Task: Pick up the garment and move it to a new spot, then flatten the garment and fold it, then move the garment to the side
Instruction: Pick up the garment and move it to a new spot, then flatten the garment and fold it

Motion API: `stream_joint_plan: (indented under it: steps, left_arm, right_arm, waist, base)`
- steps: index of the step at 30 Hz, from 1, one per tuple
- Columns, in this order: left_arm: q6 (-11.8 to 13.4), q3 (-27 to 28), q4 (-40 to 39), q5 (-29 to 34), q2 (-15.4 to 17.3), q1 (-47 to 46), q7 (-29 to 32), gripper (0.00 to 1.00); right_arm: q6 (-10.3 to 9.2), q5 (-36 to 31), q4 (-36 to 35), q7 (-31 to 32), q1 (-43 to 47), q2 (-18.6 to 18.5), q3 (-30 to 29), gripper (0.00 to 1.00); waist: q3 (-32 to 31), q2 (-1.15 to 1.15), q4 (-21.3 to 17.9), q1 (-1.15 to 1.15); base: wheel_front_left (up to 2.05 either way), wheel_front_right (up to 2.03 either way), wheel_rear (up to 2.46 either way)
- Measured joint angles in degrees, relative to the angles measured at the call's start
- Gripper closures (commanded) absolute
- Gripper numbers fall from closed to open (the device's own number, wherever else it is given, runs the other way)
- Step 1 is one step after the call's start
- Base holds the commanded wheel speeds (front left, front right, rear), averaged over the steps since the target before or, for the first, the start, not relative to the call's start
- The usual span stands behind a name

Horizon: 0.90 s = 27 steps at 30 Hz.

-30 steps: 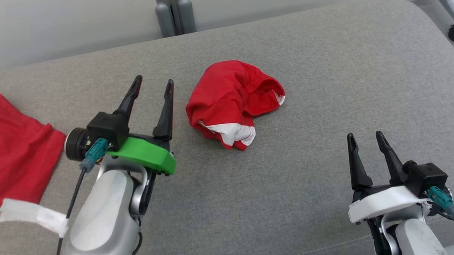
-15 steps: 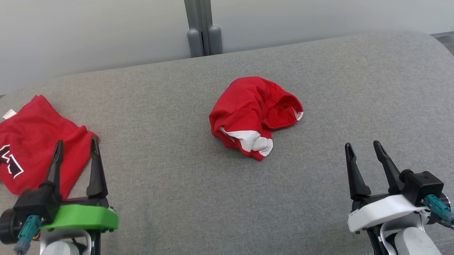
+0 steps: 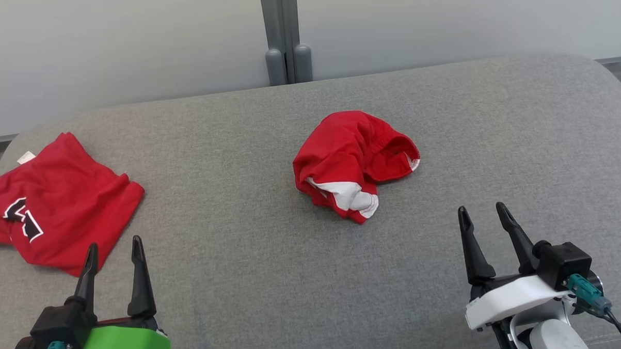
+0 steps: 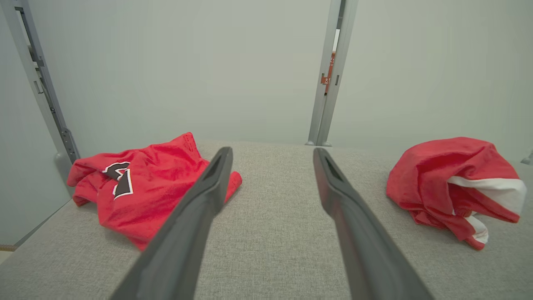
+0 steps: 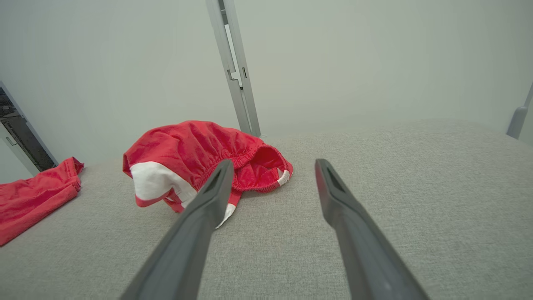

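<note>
A crumpled red garment (image 3: 351,157) with white patches and an elastic waistband lies in a heap at the middle of the grey cushioned surface (image 3: 241,259). The same garment (image 4: 441,179) sits to the right in the left wrist view, and left of centre in the right wrist view (image 5: 187,150). My left gripper (image 3: 114,243) is open and empty at the lower left, well apart from the heap. My right gripper (image 3: 481,208) is open and empty at the lower right, short of the heap. Nothing lies between the left gripper's (image 4: 272,151) or the right gripper's (image 5: 274,162) fingers.
A second red garment (image 3: 58,199) with a black and white number lies flatter at the far left, just beyond my left fingertips (image 4: 145,187). A pale wall with a grey post (image 3: 285,36) runs along the far edge. The surface rounds off at both far corners.
My left arm has drawn back from beside the crumpled garment to the lower left, staying open. The head camera has lifted and shifted. The right gripper has hardly moved.
</note>
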Motion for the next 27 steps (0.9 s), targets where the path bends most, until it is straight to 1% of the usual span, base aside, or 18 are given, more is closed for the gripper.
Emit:
stream_joint_plan:
  steps: [5, 15, 27]
  left_arm:
    - [-1.2, 1.0, 0.8, 1.1, -1.3, 0.1, 0.0, 0.00]
    - [-2.6, 2.9, 1.8, 2.5, -2.7, 0.0, 0.0, 0.00]
    - [-3.7, 4.3, 2.0, 3.6, -3.6, 0.0, 0.0, 0.00]
  right_arm:
    - [0.00, 0.2, 0.4, 0.0, 0.2, 0.0, 0.8, 0.00]
    - [0.00, 0.5, 0.8, 0.0, 0.3, 0.0, 1.1, 0.00]
    - [0.00, 0.6, 1.2, 0.0, 0.3, 0.0, 1.2, 0.00]
  waist:
    - [-0.2, 0.00, 0.1, 0.00]
    - [-0.1, 0.00, 0.3, 0.00]
    - [-0.1, 0.00, 0.4, 0.00]
  base:
    - [0.00, 0.00, 0.00]
    - [0.00, 0.00, 0.00]
    - [0.00, 0.00, 0.00]
